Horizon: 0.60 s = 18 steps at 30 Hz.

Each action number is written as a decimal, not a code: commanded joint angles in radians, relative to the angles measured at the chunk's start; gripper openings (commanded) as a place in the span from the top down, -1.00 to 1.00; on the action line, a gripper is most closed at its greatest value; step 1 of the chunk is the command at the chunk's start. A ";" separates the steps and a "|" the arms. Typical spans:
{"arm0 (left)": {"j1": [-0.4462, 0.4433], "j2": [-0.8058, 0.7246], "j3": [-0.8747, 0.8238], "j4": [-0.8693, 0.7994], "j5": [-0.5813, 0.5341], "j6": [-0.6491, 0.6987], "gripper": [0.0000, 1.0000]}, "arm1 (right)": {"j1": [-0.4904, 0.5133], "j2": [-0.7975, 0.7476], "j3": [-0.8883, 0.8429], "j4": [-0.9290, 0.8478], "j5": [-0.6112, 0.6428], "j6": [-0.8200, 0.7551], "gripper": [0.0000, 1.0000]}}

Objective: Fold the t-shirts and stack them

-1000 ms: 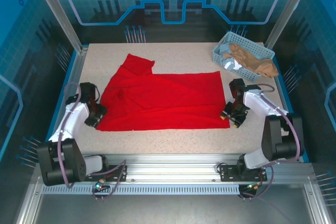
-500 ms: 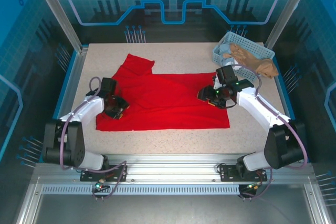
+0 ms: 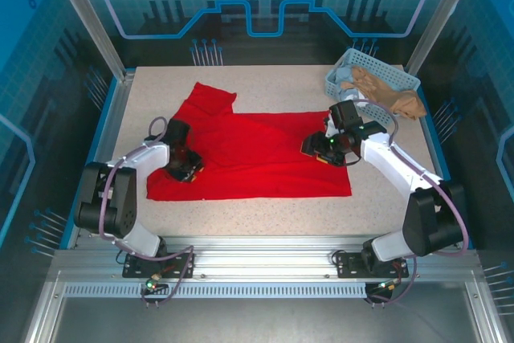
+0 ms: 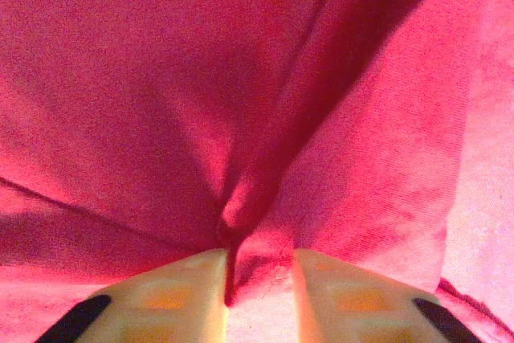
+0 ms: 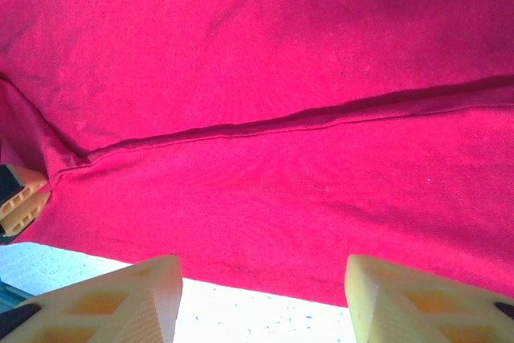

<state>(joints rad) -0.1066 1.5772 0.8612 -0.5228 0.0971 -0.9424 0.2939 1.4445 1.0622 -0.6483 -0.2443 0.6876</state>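
The large bright red cloth t-shirt (image 3: 257, 154) lies spread across the middle of the pale speckled table (image 3: 273, 210), its long axis running left to right in the top view. The left gripper (image 4: 257, 261) sits on the shirt's left part, near the lower-left edge. Its jaws are drawn narrow and are closing around a raised ridge of red cloth. The right gripper (image 5: 263, 271) hangs over the shirt's right part with its jaws spread wide, grasping nothing. A cloth edge and bare table show between its fingertips. Each arm is nearer its own end.
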 commanded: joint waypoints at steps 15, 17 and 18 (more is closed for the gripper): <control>-0.048 0.139 0.258 -0.042 -0.037 0.083 1.00 | -0.003 0.028 0.037 -0.002 -0.016 0.004 -0.04; -0.060 0.187 0.325 -0.062 -0.039 0.109 1.00 | -0.004 0.034 0.046 -0.006 -0.019 0.004 -0.03; -0.067 0.216 0.361 -0.072 -0.038 0.123 1.00 | -0.004 0.037 0.049 -0.007 -0.021 0.006 -0.03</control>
<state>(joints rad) -0.1539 1.7412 1.1454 -0.5465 0.0719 -0.8818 0.2935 1.4712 1.0748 -0.6495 -0.2447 0.6884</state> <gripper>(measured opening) 0.052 0.519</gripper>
